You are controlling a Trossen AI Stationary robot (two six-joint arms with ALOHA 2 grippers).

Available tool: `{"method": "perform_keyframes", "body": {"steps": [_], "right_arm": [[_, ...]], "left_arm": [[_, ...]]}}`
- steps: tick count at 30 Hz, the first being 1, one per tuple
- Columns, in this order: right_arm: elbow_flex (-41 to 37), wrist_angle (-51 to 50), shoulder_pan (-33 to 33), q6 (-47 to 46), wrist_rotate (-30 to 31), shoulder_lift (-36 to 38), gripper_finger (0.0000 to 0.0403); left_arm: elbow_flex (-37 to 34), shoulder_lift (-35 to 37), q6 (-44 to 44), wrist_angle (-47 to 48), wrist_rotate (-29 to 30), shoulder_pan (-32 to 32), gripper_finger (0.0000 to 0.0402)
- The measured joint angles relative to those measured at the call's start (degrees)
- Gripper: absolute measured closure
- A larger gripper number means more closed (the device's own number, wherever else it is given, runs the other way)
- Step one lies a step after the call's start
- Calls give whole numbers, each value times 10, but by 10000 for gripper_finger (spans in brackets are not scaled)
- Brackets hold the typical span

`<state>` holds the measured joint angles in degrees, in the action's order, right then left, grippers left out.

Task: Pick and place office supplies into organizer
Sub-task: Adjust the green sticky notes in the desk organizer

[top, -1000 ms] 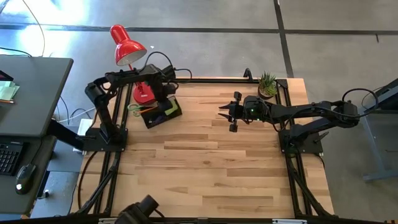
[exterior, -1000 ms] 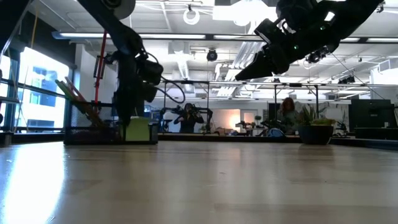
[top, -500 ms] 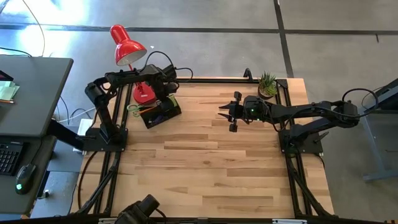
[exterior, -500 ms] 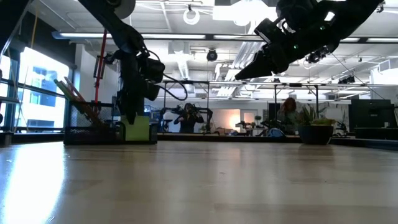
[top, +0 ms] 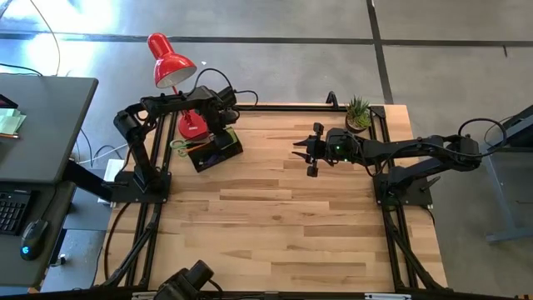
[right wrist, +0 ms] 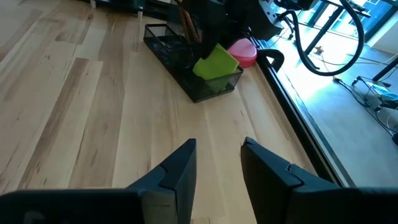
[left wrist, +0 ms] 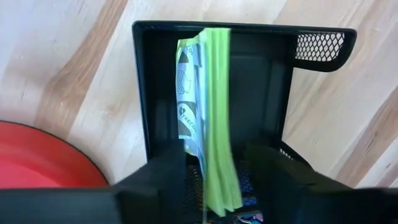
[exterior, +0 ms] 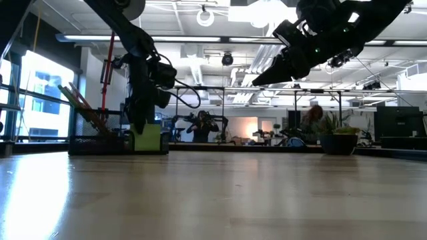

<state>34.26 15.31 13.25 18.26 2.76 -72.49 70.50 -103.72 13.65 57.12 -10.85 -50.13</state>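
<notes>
A black mesh organizer sits on the wooden table near its far left corner, just beside the round base of a red desk lamp. The left gripper hangs directly over the organizer's end compartment, its two dark fingers parted on either side of a lime-green sticky-note pad that stands on edge, leaning inside that compartment; the fingers appear spread and released, though I cannot tell whether they touch the pad. Green-handled scissors and orange pencils poke up from the organizer's other end. The right gripper hovers well above the table's middle, fingers apart and empty, near a small potted plant.
</notes>
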Motion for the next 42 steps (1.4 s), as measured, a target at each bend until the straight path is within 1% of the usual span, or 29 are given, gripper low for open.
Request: {"method": "perform_keyframes", "body": {"steps": [3, 6, 7, 9, 11, 12, 14, 16, 17, 18, 19, 22, 26, 29, 32, 35, 42], "right_arm": [[0, 0, 0, 0, 0, 0, 286], [0, 0, 0, 0, 0, 0, 286], [0, 0, 0, 0, 0, -1, 286], [0, 3, 0, 0, 0, -7, 286], [0, 14, 0, 0, 0, -21, 286], [0, 22, 0, 0, 0, -29, 286], [0, 36, 0, 0, -2, -53, 286], [0, 56, 0, 1, -4, -78, 286], [0, 62, 0, 1, -4, -89, 286], [0, 71, 0, 0, -4, -100, 286], [0, 81, 0, 0, -4, -108, 286], [0, 91, -3, 2, -4, -117, 286], [0, 98, -5, 4, -5, -115, 286], [0, 98, -5, 9, -5, -115, 286], [0, 98, -5, 9, -5, -115, 286], [0, 98, -5, 9, -5, -115, 286], [0, 98, -5, 9, -5, -115, 286]], "left_arm": [[0, 0, 0, 1, 4, 0, 304], [0, 0, 3, 6, 4, 0, 377], [0, 0, 5, 10, 4, 0, 389], [0, 0, 11, 19, 3, 0, 386], [0, 0, 17, 27, -19, 3, 386], [0, 0, 25, 31, -43, 3, 392], [0, 3, 44, 41, -110, 3, 398], [1, 6, 64, 44, -175, 3, 394], [1, 6, 71, 47, -193, 3, 393], [1, 6, 73, 54, -197, 3, 395], [1, 6, 73, 59, -194, 3, 397], [1, 5, 71, 63, -149, 3, 396], [1, 5, 69, 51, -120, 2, 380], [1, 5, 49, 29, -57, 3, 370], [1, 5, 37, 19, -30, 2, 358], [1, 5, 36, 12, -19, 3, 338], [1, 5, 36, 13, 26, 3, 276]]}}
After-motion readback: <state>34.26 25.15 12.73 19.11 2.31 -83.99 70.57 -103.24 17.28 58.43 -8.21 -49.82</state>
